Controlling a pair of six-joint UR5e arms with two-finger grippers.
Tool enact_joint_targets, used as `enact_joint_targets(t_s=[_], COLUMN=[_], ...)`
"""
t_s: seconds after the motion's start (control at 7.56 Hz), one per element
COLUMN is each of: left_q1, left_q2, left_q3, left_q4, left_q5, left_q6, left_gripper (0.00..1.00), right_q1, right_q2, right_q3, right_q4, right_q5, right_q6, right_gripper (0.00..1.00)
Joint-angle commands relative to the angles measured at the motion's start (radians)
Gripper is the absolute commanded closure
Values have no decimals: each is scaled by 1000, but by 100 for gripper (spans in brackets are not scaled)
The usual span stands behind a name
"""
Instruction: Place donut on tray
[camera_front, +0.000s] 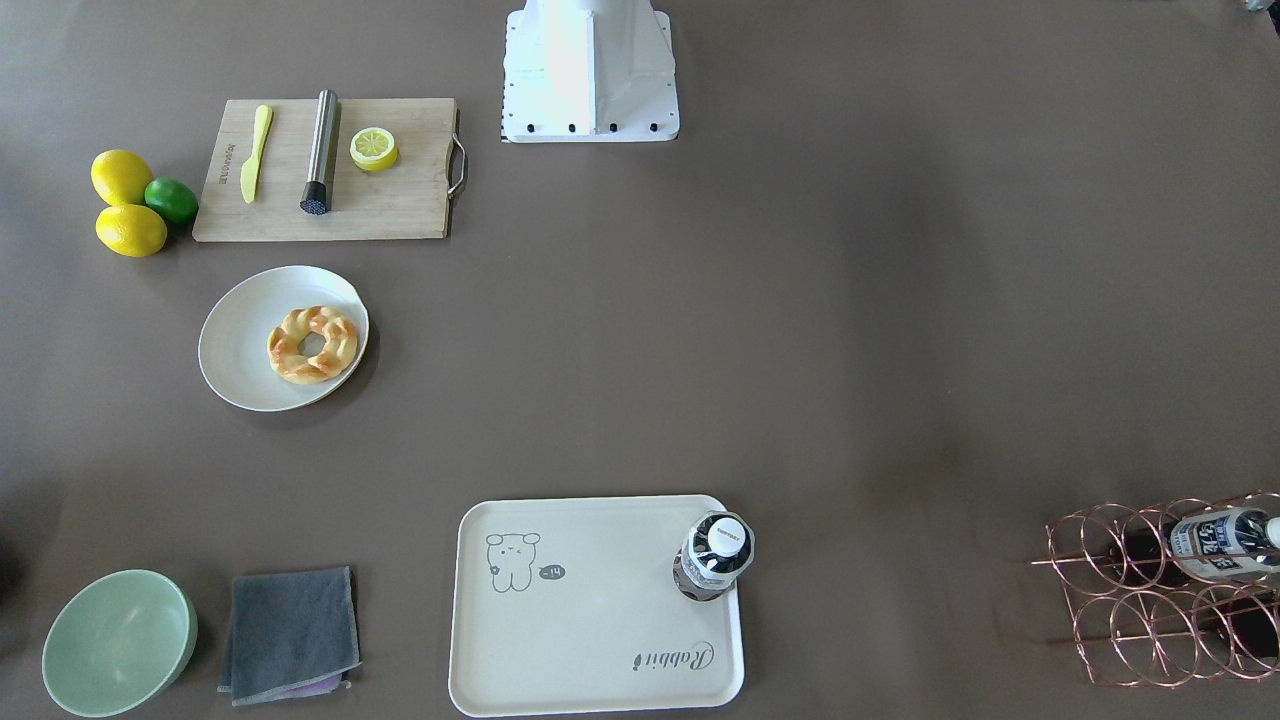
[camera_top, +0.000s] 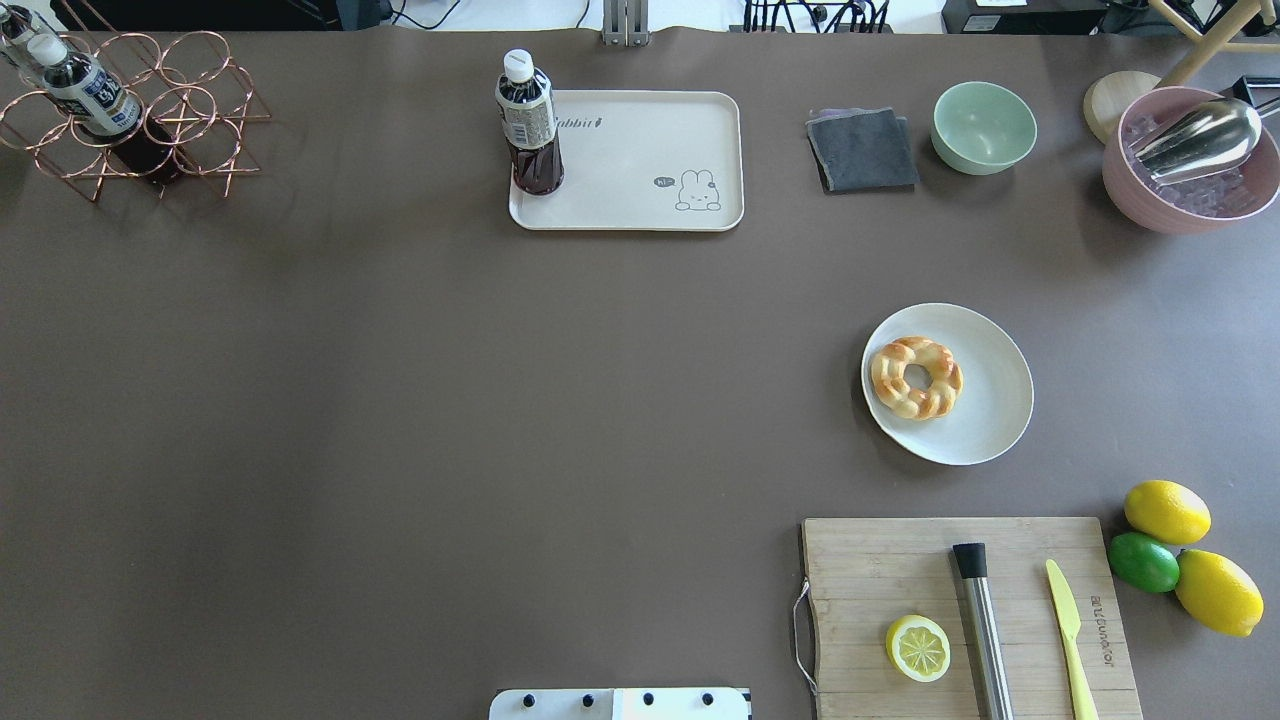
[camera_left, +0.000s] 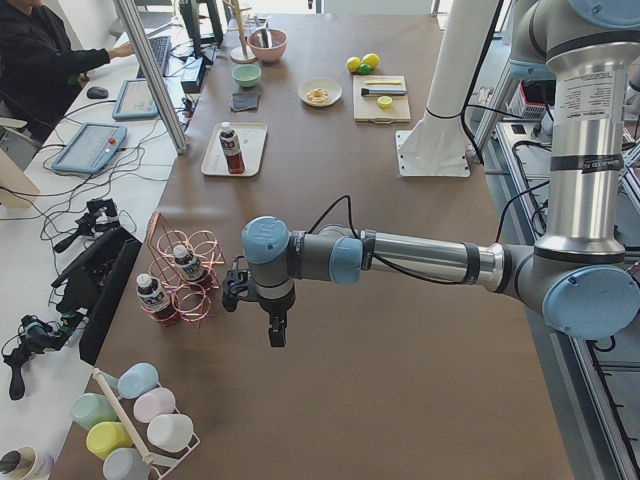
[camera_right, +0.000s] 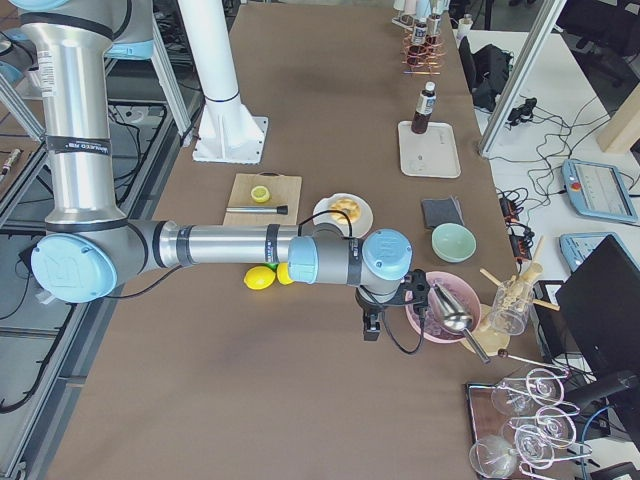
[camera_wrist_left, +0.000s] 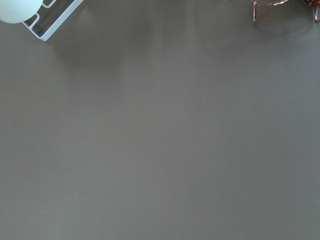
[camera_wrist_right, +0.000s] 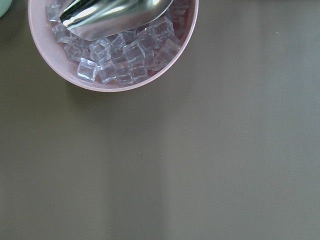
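Note:
The donut (camera_front: 312, 344) is a golden twisted ring that lies on a round off-white plate (camera_front: 235, 355); both also show in the overhead view, donut (camera_top: 916, 377) and plate (camera_top: 990, 405). The cream tray (camera_front: 590, 640) with the rabbit drawing lies apart from them, also in the overhead view (camera_top: 640, 150), with a dark drink bottle (camera_top: 528, 125) upright in one corner. My left gripper (camera_left: 275, 333) hangs over the table's left end near the copper rack. My right gripper (camera_right: 370, 325) hangs beside a pink bowl of ice. Both are far from the donut, and I cannot tell whether they are open or shut.
A wooden cutting board (camera_top: 900, 560) holds a lemon half (camera_top: 918, 648), a metal cylinder and a yellow knife. Two lemons and a lime (camera_top: 1144, 561) lie beside it. A green bowl (camera_top: 984, 126), a grey cloth (camera_top: 861, 149), a pink ice bowl (camera_top: 1190, 160) and a copper bottle rack (camera_top: 130, 110) line the far edge.

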Motion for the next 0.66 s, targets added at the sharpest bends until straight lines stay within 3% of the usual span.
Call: enact_joint_targets(t_s=[0.0,0.26,0.53], left_q1=[0,2,2], left_q2=[2,12,12], left_q3=[4,-1,1], left_q4=[0,0,0], left_q5=[0,0,2], left_q6=[0,0,0], left_gripper=[2,2,2], right_q1=[-54,-184,-281], right_q2=[66,152,136], right_q3=[29,47,40], right_q4=[1,62,345], right_q5=[-8,-60,-62], right_q6=[100,363,690], right_gripper=[0,0,0])
